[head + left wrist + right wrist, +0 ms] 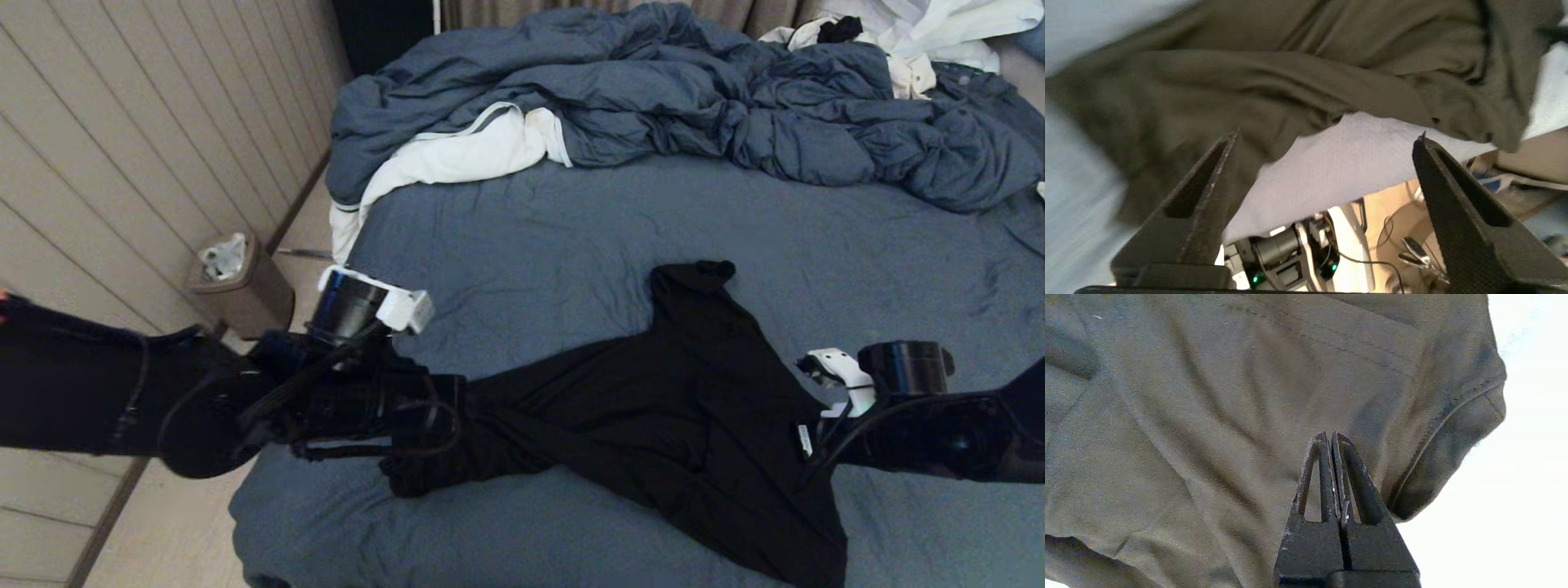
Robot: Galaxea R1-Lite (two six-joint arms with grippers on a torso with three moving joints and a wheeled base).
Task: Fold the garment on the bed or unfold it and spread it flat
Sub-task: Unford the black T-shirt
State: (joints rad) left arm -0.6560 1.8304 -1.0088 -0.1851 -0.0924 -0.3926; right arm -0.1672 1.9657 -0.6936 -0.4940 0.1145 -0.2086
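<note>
1. large black thin-jersey short-sleeved t-shirt [678, 408] lying crumpled and drawn out crosswise on the near part of the wide bed with slate-blue sheet [571, 229], one sleeve poking up toward the rumpled blue duvet with white lining [653, 98], hem end bunched near the left edge of the bed.
2. left gripper [1327, 163] low over that bunched end, jaws spread wide and holding nothing, bare sheet showing between them and cloth just beyond the tips.
3. right gripper [1333, 457] at the collar end, close by the small white neck label [805, 439]; jaws pressed fully together, tips against the cloth; hard to tell whether any fabric is actually pinched, none visible between them.
4. step in hand, as a judgement: regrasping the bunched end with the left jaws so as to stretch the shirt flat.
5. best done by aiming for a single hem corner instead of the thick wad, since thin jersey slips and doubles easily.
6. worth sinking the tips far enough to catch cloth only, leaving the sheet below alone.
7. then pulling outward and slightly away from the right gripper, low and slow, to smooth the diagonal folds.
8. risk: dragging the whole shirt off the near-left edge of the bed if the collar end is not truly anchored.
</note>
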